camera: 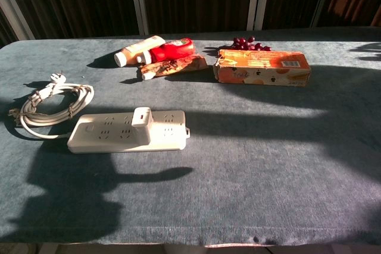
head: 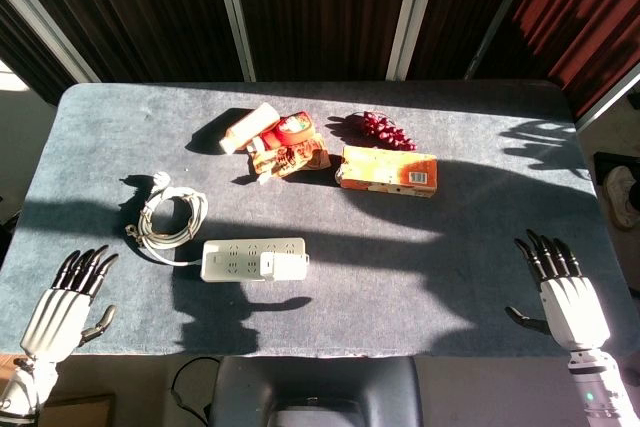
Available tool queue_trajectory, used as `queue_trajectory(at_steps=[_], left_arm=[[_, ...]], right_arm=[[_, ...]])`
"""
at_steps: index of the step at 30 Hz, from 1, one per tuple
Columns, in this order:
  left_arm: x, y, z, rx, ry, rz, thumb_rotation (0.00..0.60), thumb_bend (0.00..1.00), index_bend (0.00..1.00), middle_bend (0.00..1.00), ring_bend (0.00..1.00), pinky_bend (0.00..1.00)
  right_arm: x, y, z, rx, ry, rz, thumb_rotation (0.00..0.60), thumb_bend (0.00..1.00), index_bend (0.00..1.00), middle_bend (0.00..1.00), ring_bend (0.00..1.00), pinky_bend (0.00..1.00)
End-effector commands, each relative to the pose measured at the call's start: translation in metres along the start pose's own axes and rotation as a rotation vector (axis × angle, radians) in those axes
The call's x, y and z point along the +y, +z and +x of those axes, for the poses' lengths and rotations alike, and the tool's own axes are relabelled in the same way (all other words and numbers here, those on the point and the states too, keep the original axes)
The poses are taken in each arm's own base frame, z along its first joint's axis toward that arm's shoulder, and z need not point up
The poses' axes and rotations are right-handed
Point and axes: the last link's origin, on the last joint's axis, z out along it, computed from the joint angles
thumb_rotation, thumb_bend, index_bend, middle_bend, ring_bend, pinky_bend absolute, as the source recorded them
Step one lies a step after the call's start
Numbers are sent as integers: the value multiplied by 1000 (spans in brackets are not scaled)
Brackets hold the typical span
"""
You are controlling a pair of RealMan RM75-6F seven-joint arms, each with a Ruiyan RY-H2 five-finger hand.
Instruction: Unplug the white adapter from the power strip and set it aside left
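One white adapter (camera: 141, 116), a small blocky cube with a slot in its top face, stands plugged into the power strip (camera: 113, 133), right of the strip's middle. The strip is a long, flat, white plastic bar with rounded corners and rows of sockets, lying at about 7 o'clock from the middle of the table (head: 470, 247), whose top is a blue-grey, finely napped cloth. One white cable (camera: 50, 106), loosely coiled and ending in a plug, lies at the strip's 10 o'clock. Toward 12 o'clock sit two bottles touching each other, one cream (camera: 138, 49) and one red (camera: 171, 50), one crinkled snack packet (camera: 174, 66) just in front of them, one long orange carton (camera: 262, 67), and one bunch of dark red grapes (camera: 245, 43) behind the carton.

Two hands with white palms and dark fingers show in the head view only: the left hand (head: 62, 309) at 8 o'clock and the right hand (head: 565, 292) at 4 o'clock, both released, fingers spread, grasping nothing, well apart from the strip.
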Motion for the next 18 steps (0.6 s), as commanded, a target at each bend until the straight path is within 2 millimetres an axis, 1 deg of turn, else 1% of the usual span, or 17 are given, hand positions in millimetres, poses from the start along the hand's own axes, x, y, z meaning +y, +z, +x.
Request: queue_trajectory(at_steps=[1,3,5,8,10,14,17,18], left_arm=[[10,7,-5,50,17,-44,600,390,0,0,0,85],[23,10,-15,62,-17,-108,600,391,0,0,0,132],[36,16,-27,40,-36,-162,600,382,0,0,0,150],[59,32,-40,34,-85,-221,600,361,0,0,0,155],[78,47,-49,21,-98,-252,600,353,0,0,0,153],[84,53,-51,17,-91,-261,600,353,0,0,0,140],[114,81,-61,-3,-63,-300,600,355,0,0,0,128],[128,92,-64,-7,-53,-312,600,356,0,0,0,127]], right_arm=[[2,1,1,9,-13,-10,600,153,0,0,0,0],[2,3,1,21,-35,-16,600,152,0,0,0,0],[-1,7,-2,21,-37,0,600,152,0,0,0,0],[-4,17,-8,19,-36,32,600,153,0,0,0,0],[-7,25,-14,10,-54,34,600,153,0,0,0,0],[-9,27,-16,8,-58,37,600,153,0,0,0,0],[-18,35,-20,5,-50,51,600,153,0,0,0,0],[-16,35,-22,-8,-57,36,600,153,0,0,0,0]])
